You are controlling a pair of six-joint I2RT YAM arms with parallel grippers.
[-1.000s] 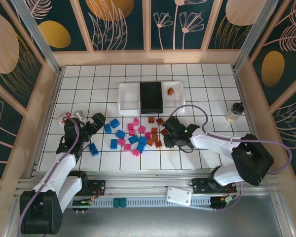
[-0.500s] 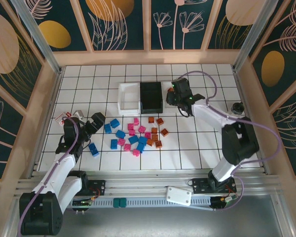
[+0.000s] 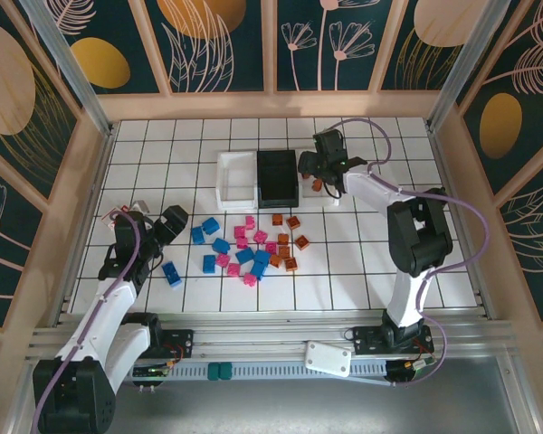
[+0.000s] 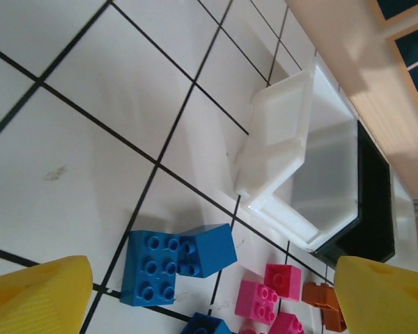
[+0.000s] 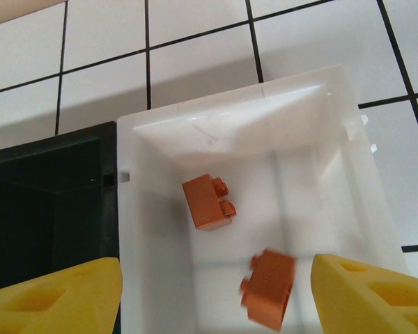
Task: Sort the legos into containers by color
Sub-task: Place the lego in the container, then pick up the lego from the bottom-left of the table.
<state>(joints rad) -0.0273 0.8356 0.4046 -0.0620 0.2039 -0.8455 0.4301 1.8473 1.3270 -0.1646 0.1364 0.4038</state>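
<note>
Right wrist view: right gripper [image 5: 216,296], jaws released, over the right white tray [image 5: 223,125] holding two orange-brown bricks [image 5: 207,202]; left gripper [image 4: 209,296], likewise spread, near blue bricks [image 4: 174,261].

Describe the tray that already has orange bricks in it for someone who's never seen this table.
On the white tiled table, look to the far side for three open trays in a row. It is the white plastic tray at the right end, beside the black tray; unlike the other white tray, it contains orange-brown bricks.
</note>
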